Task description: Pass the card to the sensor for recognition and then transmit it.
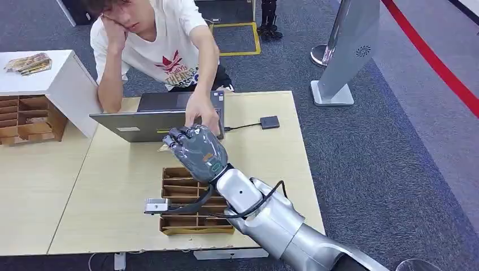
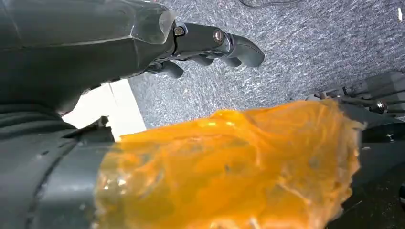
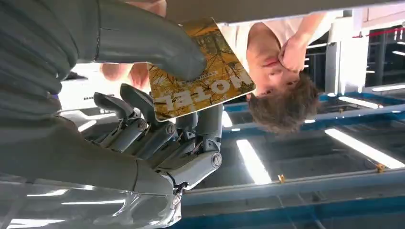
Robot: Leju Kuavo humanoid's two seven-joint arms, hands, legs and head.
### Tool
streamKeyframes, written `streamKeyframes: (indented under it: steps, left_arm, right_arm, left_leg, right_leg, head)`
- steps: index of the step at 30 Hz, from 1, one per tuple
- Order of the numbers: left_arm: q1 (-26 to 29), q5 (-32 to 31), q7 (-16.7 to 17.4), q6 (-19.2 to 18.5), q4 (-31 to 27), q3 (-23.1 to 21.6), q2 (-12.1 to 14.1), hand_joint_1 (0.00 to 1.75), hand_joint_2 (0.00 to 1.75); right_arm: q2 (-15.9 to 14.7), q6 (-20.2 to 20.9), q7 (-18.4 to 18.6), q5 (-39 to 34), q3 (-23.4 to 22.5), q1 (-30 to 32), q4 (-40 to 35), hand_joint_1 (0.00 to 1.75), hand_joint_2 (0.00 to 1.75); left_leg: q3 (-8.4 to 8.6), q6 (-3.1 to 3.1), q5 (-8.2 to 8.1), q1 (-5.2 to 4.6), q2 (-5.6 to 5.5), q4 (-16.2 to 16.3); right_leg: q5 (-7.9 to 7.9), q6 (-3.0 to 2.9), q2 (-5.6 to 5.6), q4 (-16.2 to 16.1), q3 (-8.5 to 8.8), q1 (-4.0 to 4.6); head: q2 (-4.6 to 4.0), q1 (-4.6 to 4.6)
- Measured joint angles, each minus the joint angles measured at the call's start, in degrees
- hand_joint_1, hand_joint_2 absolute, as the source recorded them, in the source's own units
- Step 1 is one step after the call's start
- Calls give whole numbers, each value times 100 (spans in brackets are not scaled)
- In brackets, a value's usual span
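1. The right robot hand [image 1: 195, 151] reaches across the desk [image 1: 113, 186] toward twelve o'clock, stopping just short of the grey laptop [image 1: 152, 121]. It is grasping the card [image 3: 200, 78], which the right wrist view shows pinched between the thick thumb and the darker fingers [image 3: 143, 119], its printed face toward that camera.
2. That grip by one end leaves most of the card projecting free, probably so its flat face can be presented to a reader and then taken easily by someone else.
3. The black sensor [image 1: 269, 122] lies flat on the desk at about two o'clock of the hand, near but apart from it, cabled toward the laptop. The card is not over it now.
4. A person [image 1: 152, 39] sits at twelve o'clock behind the laptop, one hand [image 1: 200, 113] stretched down just beside the robot's fingers, seemingly placed to receive the card. The transmit step appears to be the one in hand.
5. A compartmented cardboard tray [image 1: 186, 209] sits at six o'clock of the hand, beneath the forearm, likely the card supply.
6. The left robot hand [image 2: 205, 43] hangs over grey carpet, its fingers loosely curled with nothing seen between them; it is released, not clenched.
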Motion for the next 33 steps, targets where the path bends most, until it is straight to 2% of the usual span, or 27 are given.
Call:
streamKeyframes:
  steps: [11,16,18,22,26,33]
  left_arm:
    - [0,66,9,15,0,-87,0,0,0]
    - [2,129,9,46,0,-94,0,0,0]
    - [6,195,7,55,0,-94,0,0,0]
    - [33,376,-42,107,0,-94,0,0,0]
    - [73,553,-125,162,0,-94,7,0,0]
    - [170,756,-247,238,0,-81,35,0,0]
  right_arm:
    - [0,-22,-59,-76,-4,50,48,175,175]
    - [0,19,-277,-639,-79,165,-11,175,175]
    - [2,265,-495,-1326,-171,322,-241,175,175]
    - [0,1217,-879,-3535,-492,778,-1125,175,175]
    - [-20,2178,-957,-5545,-941,1260,-2226,175,175]
    - [-232,2883,-944,-7165,-1524,1809,-3229,175,175]
  left_leg:
    - [0,0,0,0,0,2]
    - [-1,0,0,0,0,2]
    - [-1,0,0,0,0,2]
    - [-2,5,-4,0,0,2]
    - [-2,6,-5,0,-1,2]
    - [-2,7,-5,-1,-1,5]
  right_leg:
    - [0,1,0,0,0,0]
    - [1,1,0,0,0,0]
    - [0,1,0,0,0,0]
    - [0,1,0,0,-1,0]
    - [-2,3,-1,-1,-1,0]
    - [-2,4,-1,-4,2,0]
  head:
    - [0,0]
    - [0,0]
    - [0,0]
    - [0,0]
    - [0,0]
    - [0,0]
